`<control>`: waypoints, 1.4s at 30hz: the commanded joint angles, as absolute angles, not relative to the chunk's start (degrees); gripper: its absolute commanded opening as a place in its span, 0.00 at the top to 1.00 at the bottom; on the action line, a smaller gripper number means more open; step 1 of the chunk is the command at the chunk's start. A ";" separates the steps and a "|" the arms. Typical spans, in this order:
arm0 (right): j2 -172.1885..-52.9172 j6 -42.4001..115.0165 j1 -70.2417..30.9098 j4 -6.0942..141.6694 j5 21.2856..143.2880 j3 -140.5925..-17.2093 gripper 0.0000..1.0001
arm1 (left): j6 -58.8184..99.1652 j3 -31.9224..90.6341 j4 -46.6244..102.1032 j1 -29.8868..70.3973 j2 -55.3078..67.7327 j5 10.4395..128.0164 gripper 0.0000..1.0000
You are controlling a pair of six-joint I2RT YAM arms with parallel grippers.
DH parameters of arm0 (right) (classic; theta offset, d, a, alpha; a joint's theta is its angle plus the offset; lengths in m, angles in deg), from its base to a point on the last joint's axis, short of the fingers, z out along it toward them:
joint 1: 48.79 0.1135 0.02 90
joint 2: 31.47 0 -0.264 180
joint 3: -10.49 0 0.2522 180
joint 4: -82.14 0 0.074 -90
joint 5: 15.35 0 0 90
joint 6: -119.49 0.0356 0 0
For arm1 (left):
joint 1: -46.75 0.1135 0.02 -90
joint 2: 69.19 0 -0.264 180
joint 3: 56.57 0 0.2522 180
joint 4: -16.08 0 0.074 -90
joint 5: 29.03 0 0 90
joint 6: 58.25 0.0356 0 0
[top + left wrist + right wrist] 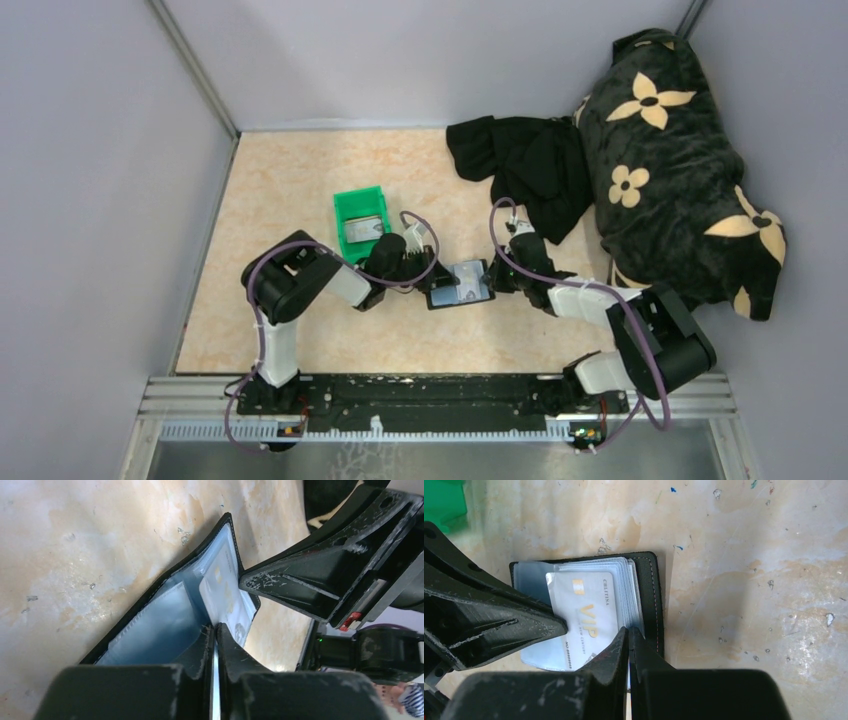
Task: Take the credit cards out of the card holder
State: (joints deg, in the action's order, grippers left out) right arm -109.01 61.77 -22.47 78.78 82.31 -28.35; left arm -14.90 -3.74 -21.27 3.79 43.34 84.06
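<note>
The card holder (651,605), a flat black stitched bifold with glossy grey-blue sleeves, is being held open on the mottled beige worktop (290,180), between the two arms. A plump black flower-patterned cushion (680,170) and a crumpled black cloth (525,160) are lying at the far right, and a green plastic bin (358,205) is near the holder. The holder's right flap is being pinched by the fully closed right end effector (629,632). A thin pale card (589,605) lettered "VIP" in gold is being gripped edgewise by the left end effector (215,635), jaws almost together.

Open card holder (655,600) with white card (584,615)
</note>
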 commanded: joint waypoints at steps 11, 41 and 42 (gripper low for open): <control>-113.49 62.06 -22.21 78.67 83.86 -27.08 1.00 | -16.65 -9.67 -23.28 6.89 41.76 87.09 1.00; -115.39 61.18 -23.93 80.65 86.41 -27.32 1.00 | -13.68 -9.13 -17.73 8.44 38.42 89.87 0.79; -115.27 61.26 -23.92 80.85 86.47 -27.20 1.00 | -13.67 -8.70 -17.59 8.43 38.69 89.94 0.79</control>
